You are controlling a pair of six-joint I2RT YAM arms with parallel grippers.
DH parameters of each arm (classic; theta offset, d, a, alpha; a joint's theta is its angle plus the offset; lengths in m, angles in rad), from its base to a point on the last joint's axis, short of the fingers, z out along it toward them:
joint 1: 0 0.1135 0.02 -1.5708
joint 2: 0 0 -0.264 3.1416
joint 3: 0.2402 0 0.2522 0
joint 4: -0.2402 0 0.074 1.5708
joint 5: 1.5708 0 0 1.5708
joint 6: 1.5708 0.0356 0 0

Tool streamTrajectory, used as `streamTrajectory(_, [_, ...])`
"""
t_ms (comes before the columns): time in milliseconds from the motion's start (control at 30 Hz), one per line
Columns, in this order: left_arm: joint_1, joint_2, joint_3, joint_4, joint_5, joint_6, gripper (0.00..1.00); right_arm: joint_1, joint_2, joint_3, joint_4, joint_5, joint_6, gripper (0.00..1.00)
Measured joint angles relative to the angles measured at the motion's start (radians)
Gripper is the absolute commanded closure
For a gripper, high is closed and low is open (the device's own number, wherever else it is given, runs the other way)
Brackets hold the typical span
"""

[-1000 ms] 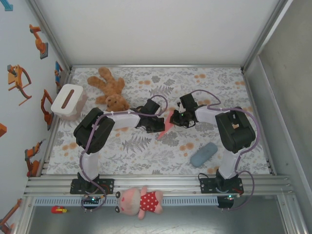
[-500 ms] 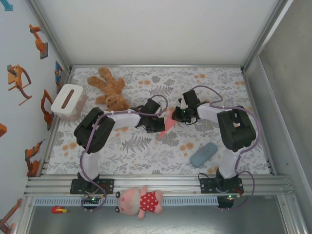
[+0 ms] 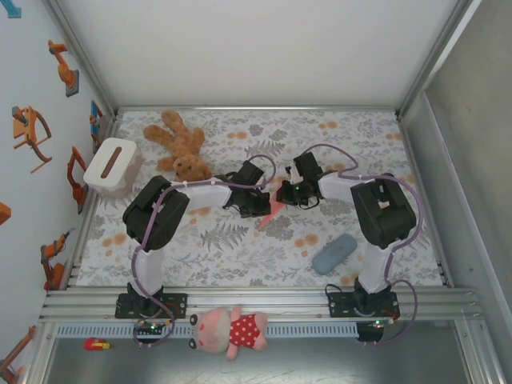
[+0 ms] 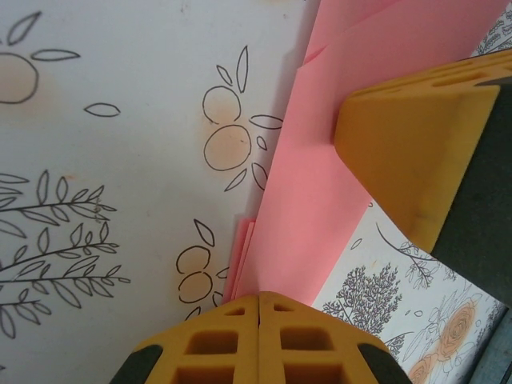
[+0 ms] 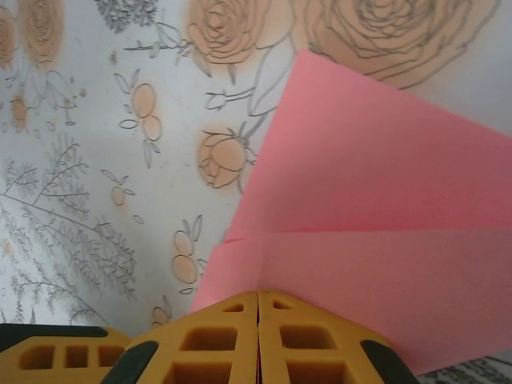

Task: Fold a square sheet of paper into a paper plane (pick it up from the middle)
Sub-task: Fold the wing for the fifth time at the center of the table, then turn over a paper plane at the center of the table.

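The paper (image 3: 273, 210), a thin salmon-pink sheet folded into layered, sharp-creased flaps, sits mid-worktop between both tools. The left tool (image 4: 258, 298) is clenched on its narrow end and the right tool (image 5: 258, 294) on a wide flap. Pulling apart could tear it, and a slipping pinch on such limp stock could skew the crease. The floral worktop (image 3: 240, 248) looks matte.

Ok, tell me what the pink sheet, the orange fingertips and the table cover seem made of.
Pink sheet: thin matte paper, going by its sharp creases and stacked edges. Left gripper's fingertips: matte orange plastic or dense foam, with moulded hollow cells. Table cover: smooth flower-printed sheet, perhaps vinyl or cloth.
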Motion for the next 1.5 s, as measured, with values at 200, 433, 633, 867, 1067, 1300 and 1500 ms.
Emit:
streamTrajectory(200, [0.000, 0.000, -0.004, 0.007, 0.000, -0.015, 1.00, -0.046, 0.006, -0.027, 0.052, -0.060, -0.004, 0.94])
streamTrajectory(433, [0.000, 0.000, -0.021, 0.045, 0.009, -0.023, 1.00, -0.169, 0.021, -0.037, 0.115, -0.085, -0.008, 0.93])
streamTrajectory(633, [-0.001, 0.000, -0.026, 0.064, 0.012, -0.025, 1.00, -0.239, 0.032, -0.023, 0.119, -0.091, -0.007, 0.94])
streamTrajectory(867, [-0.001, -0.006, -0.014, 0.023, 0.028, -0.024, 0.96, -0.270, 0.006, -0.017, 0.102, 0.000, -0.010, 0.93])
streamTrajectory(1067, [0.006, -0.077, -0.015, -0.040, 0.047, -0.019, 0.81, -0.280, -0.129, -0.035, 0.054, 0.064, -0.008, 0.87])
streamTrajectory(1300, [0.068, -0.297, -0.058, -0.045, 0.000, -0.001, 0.53, -0.181, -0.286, -0.038, -0.098, 0.185, 0.011, 0.59])
streamTrajectory(1500, [0.142, -0.412, -0.145, -0.076, -0.131, 0.021, 0.28, -0.011, -0.301, -0.027, -0.259, 0.319, 0.072, 0.37])
